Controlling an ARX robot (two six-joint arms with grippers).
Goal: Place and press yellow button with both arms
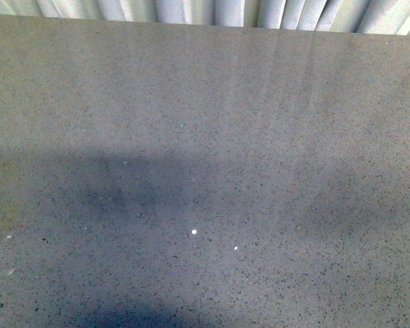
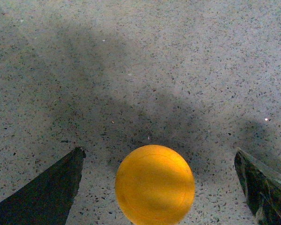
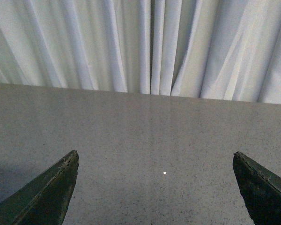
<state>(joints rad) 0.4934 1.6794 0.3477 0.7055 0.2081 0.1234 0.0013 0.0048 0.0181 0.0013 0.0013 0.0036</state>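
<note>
The yellow button shows only in the left wrist view, as a domed orange-yellow cap seen from above on the speckled grey table; its collar and base are hidden under the cap. My left gripper is open, its two dark fingers wide apart on either side of the cap, not touching it. My right gripper is open and empty above bare table, facing the curtain. Neither arm nor the button shows in the front view.
The speckled grey table fills the front view, with arm shadows across its near half. A white pleated curtain hangs behind the table's far edge.
</note>
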